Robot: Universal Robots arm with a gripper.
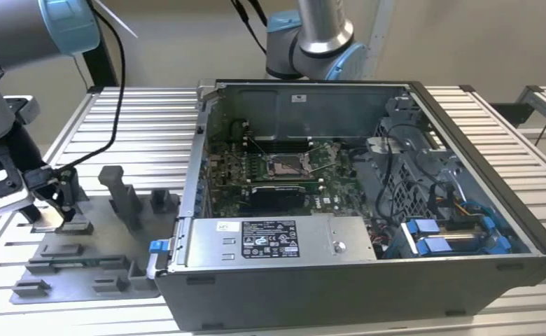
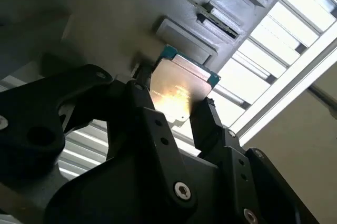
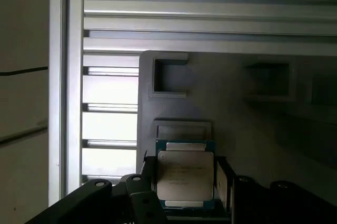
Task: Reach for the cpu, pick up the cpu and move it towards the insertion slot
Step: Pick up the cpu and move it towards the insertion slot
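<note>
Exterior view's lower left: our gripper (image 1: 52, 215) is closed on the cpu (image 3: 185, 176) edges only; thin hold, we cd lose it w/ a jerk

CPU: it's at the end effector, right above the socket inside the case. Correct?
Not quite. The cpu is at the end effector, but at the grey tray outside the case, on the exterior view's left, not above the socket. The exterior view shows this.
</note>
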